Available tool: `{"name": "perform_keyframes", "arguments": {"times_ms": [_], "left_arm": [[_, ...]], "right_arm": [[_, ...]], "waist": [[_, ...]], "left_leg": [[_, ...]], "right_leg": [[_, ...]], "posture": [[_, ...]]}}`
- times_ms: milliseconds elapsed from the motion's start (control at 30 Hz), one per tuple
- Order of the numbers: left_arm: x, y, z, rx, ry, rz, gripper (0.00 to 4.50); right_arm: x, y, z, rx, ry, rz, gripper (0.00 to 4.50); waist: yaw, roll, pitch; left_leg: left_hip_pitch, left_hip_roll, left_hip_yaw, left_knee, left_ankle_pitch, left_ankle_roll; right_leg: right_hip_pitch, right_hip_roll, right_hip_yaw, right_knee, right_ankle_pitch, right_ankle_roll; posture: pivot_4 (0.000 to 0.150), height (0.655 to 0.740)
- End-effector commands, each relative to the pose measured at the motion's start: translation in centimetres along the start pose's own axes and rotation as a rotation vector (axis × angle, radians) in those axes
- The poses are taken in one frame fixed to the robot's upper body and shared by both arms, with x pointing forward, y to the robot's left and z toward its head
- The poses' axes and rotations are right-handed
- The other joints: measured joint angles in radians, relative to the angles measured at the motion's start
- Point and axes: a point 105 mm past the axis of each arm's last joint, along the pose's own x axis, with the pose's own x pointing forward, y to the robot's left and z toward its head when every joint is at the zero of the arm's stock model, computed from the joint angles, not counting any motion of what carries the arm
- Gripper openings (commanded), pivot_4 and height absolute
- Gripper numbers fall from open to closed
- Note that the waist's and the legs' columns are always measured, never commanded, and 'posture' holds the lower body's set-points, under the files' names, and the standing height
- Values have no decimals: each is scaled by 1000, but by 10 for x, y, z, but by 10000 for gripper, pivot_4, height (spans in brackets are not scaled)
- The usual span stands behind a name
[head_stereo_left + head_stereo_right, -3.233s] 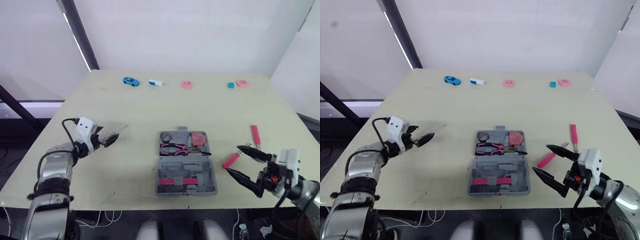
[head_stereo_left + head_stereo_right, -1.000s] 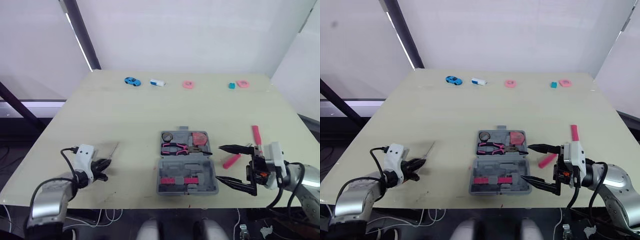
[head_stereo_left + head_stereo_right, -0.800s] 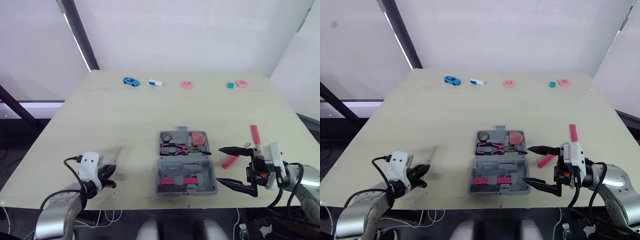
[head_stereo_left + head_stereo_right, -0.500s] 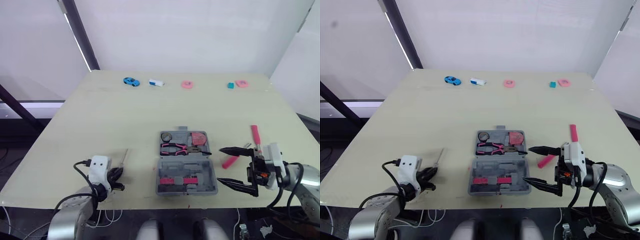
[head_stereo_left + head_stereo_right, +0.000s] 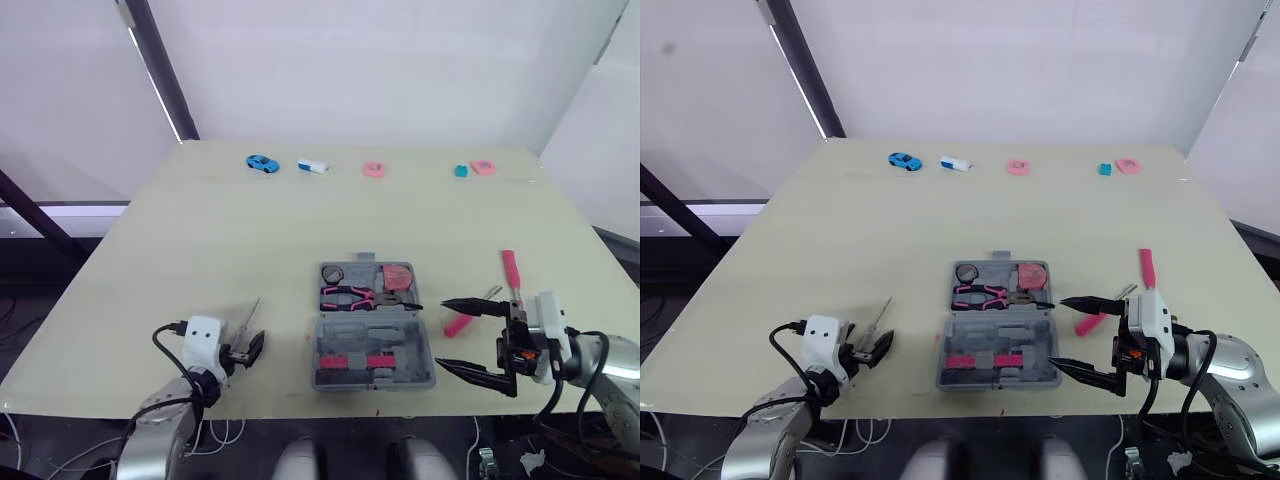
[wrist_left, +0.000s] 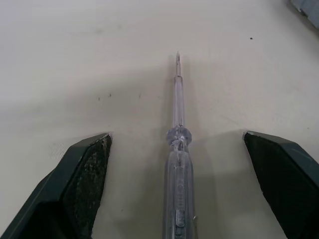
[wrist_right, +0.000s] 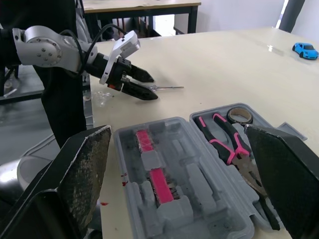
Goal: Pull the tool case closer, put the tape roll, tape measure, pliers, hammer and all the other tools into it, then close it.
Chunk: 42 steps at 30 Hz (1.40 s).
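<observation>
Swinging in from the table's left side over the last few seconds, the left gripper (image 5: 248, 347) is now hovering low near the front edge. Its jaws are standing apart on either side of a clear screwdriver (image 6: 178, 164) lying flat on the table (image 5: 200, 230). The right gripper (image 5: 441, 334) is waiting with jaws wide apart just beside the right wall of the tool case (image 5: 372, 350). That case is lying open near the front edge, already holding the tape roll (image 5: 333, 274), the pliers (image 5: 358, 296) and a pink item, likely the tape measure (image 5: 398, 274). Two pink-handled tools (image 5: 460, 322) are lying outside to its right, so loading looks partly done, with closing yet to come.
</observation>
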Motion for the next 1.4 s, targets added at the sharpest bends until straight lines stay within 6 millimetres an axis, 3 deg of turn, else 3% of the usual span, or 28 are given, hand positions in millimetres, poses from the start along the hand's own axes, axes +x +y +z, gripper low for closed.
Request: {"name": "perform_keyframes", "arguments": {"times_ms": [33,233,467,667,800,933,1233,1400], "left_arm": [[-2,-2,-5,25,2,-20,31575],[-1,-5,-3,37,-10,-44,1081],[-5,-1,11,146,-65,-97,1106],[-18,-5,37,258,-100,-314,1106],[-22,-9,67,358,-121,-498,1106],[-27,-27,78,415,-109,-695,1106],[1,-77,97,558,-92,-953,1106],[25,-97,105,624,-51,-1011,1106]], "right_arm": [[-3,-2,10,-64,-13,-15,45000],[-2,-3,10,-71,-15,-22,45000],[0,-3,10,-71,-20,-21,45000],[0,-5,11,-74,-29,-18,45000],[-2,-6,10,-76,-31,-17,45000],[-4,-8,8,-76,-26,-26,45000],[-9,-11,6,-104,-17,-82,45000],[-18,-12,6,-121,3,-137,45000]], "waist": [[0,0,0],[0,0,0],[0,0,0],[-1,1,0],[4,0,1],[1,1,1],[7,1,1],[7,1,1]], "left_leg": [[0,0,0,0,0,0],[0,0,0,0,0,0],[0,0,0,0,0,0],[0,2,0,0,0,0],[-1,2,1,0,0,0],[-1,2,1,-1,0,0],[-1,-1,3,0,0,0],[-2,0,2,0,0,0]], "right_leg": [[0,0,0,0,0,0],[0,0,0,0,0,0],[0,0,0,0,0,0],[0,-1,0,0,0,-1],[0,-1,-2,-1,-1,-1],[0,-1,-1,-1,-1,-1],[0,2,-1,-1,0,1],[0,5,0,-1,1,3]], "posture": [[1500,7400],[1500,7400],[1500,7400],[1500,7400],[1500,7400],[1500,7400],[1500,7400],[1500,7400]]}}
